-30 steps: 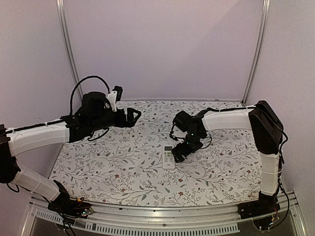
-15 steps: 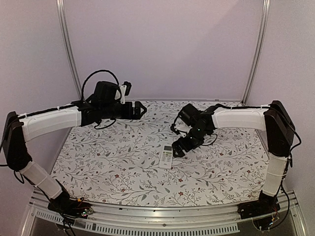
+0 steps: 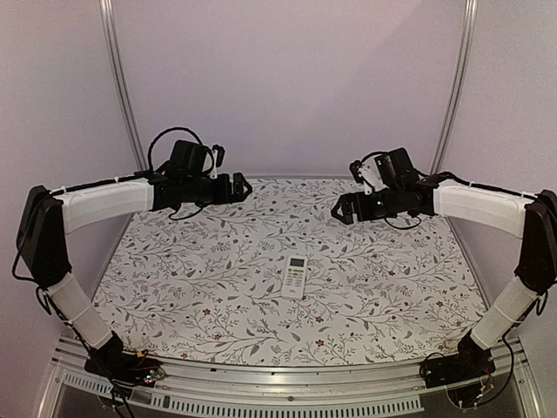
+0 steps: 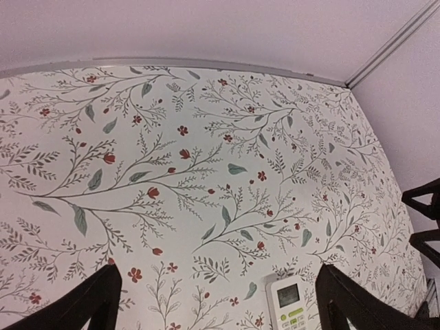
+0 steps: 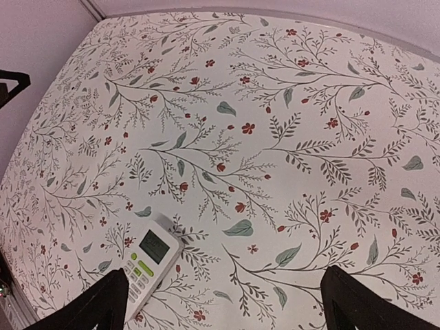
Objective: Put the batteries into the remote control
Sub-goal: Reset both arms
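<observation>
The remote control is a slim white bar lying flat in the middle of the floral table, display and buttons facing up. It also shows in the left wrist view as the remote control and in the right wrist view as the remote control. My left gripper hovers high over the far left of the table, open and empty. My right gripper hovers high over the far right, also open and empty. Both are well clear of the remote. The batteries are out of view.
The table wears a white cloth with a leaf and flower print. Lilac walls and two metal posts close in the back and sides. A metal rail runs along the near edge by the arm bases.
My right gripper has lifted off the remote and swung up toward the far right. My left arm has drawn slightly back and left. The remote stays where it lay.
</observation>
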